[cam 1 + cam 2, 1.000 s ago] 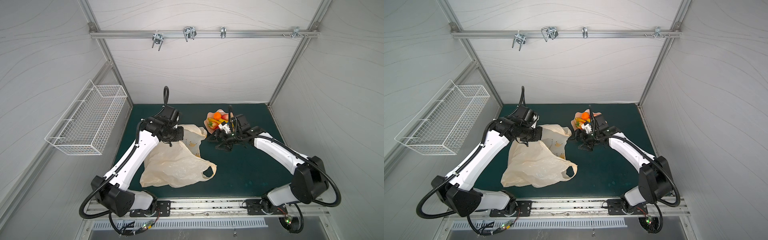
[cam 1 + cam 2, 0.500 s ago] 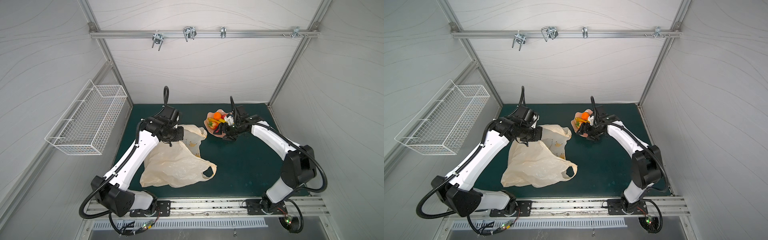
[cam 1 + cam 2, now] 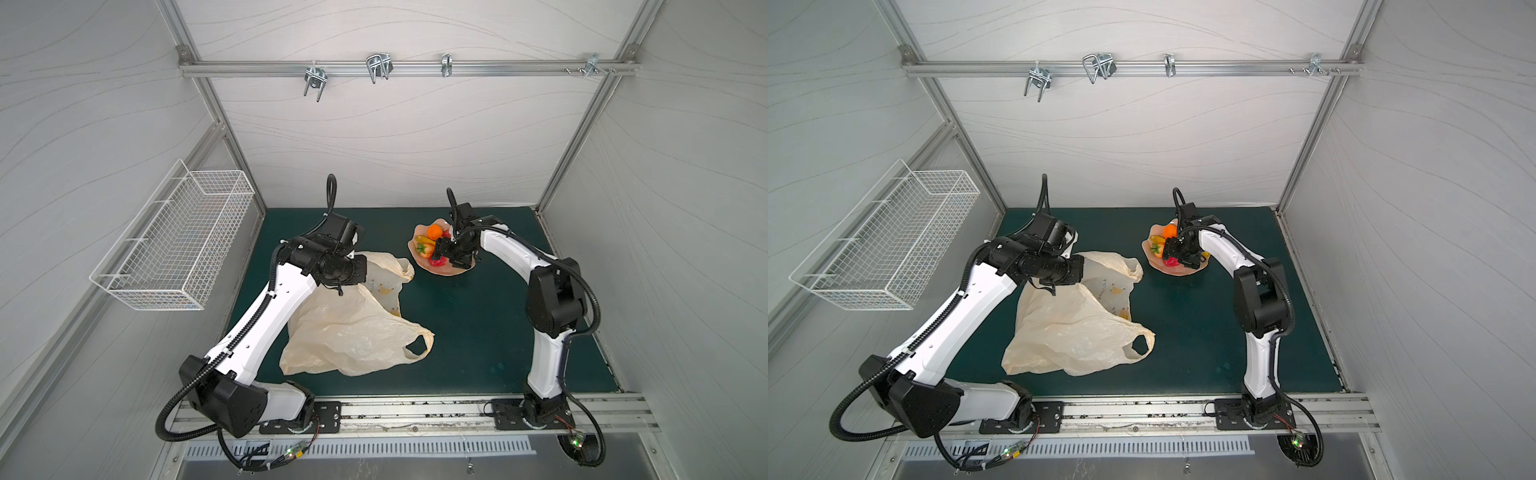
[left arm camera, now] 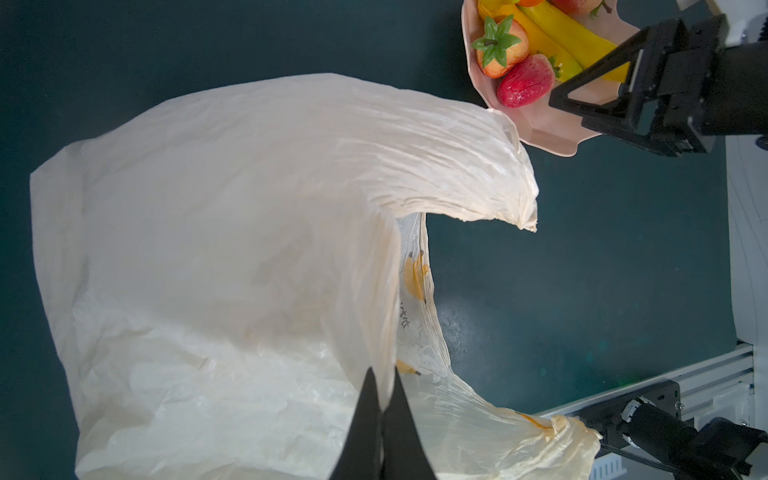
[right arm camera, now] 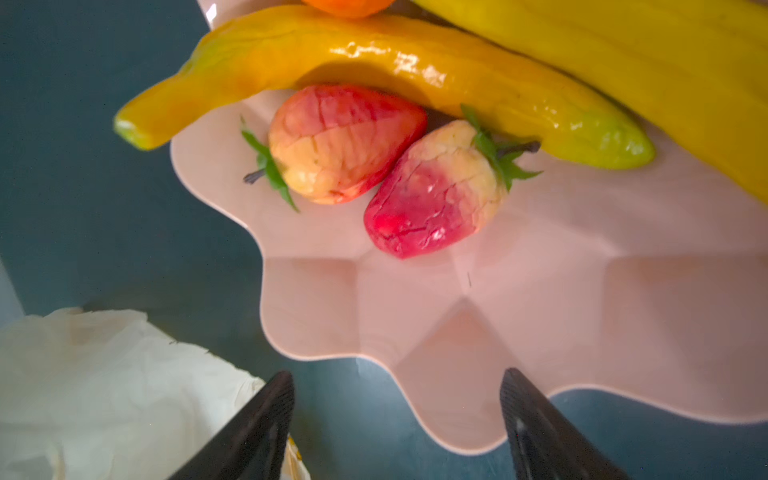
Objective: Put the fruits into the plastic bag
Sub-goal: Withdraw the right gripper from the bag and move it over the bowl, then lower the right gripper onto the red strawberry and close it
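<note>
The cream plastic bag [image 3: 349, 328] [image 3: 1071, 328] lies crumpled on the green mat, its mouth facing the bowl. My left gripper [image 4: 382, 376] is shut on a raised fold of the bag's upper layer [image 4: 232, 249] and holds it up. The fruits sit in a pink scalloped bowl [image 3: 446, 272]: two strawberries [image 5: 345, 141] [image 5: 432, 191], yellow bananas [image 5: 374, 58] and an orange [image 3: 434, 231]. My right gripper [image 5: 397, 378] [image 3: 451, 259] hovers open above the bowl's near rim, a short way from the strawberries, with nothing between its fingers.
A white wire basket [image 3: 178, 249] hangs on the left wall. Metal hooks [image 3: 378, 68] hang from the rail on the back wall. The pink bowl [image 5: 540, 311] stands just beyond the bag's mouth [image 5: 104, 395]. An aluminium rail [image 3: 415, 415] runs along the front edge.
My right gripper has swung from beside the bag's mouth back over the bowl, and its jaws have narrowed a little. The left arm and the bag have not moved.
</note>
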Robot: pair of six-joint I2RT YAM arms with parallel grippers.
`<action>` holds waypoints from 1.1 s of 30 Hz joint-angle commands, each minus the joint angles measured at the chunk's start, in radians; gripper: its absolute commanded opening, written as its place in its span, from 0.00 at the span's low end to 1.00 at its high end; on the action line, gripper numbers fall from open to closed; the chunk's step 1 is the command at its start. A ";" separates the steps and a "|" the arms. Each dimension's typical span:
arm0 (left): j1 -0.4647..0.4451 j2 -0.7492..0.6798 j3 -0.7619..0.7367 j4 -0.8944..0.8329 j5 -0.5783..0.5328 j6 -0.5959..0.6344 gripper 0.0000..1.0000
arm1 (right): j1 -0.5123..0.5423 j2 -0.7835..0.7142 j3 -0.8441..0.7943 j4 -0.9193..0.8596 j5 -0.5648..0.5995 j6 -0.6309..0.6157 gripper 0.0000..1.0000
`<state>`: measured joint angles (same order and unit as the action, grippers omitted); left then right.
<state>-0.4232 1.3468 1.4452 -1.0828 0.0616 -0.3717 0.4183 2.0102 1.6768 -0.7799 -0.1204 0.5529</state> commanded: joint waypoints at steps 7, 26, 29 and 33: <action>0.006 -0.034 -0.005 0.006 0.014 0.010 0.00 | -0.021 0.128 0.130 -0.042 0.088 0.038 0.79; 0.006 -0.051 -0.024 0.004 0.015 0.008 0.00 | -0.013 0.262 0.217 -0.076 0.128 0.073 0.79; 0.006 -0.052 -0.026 0.004 0.015 0.008 0.00 | -0.010 0.272 0.219 -0.076 0.141 0.076 0.79; 0.006 -0.055 -0.029 0.005 0.014 0.007 0.00 | -0.009 0.294 0.237 -0.082 0.153 0.078 0.79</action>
<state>-0.4232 1.3155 1.4204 -1.0863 0.0685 -0.3714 0.4046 2.2715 1.8900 -0.8116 0.0071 0.6155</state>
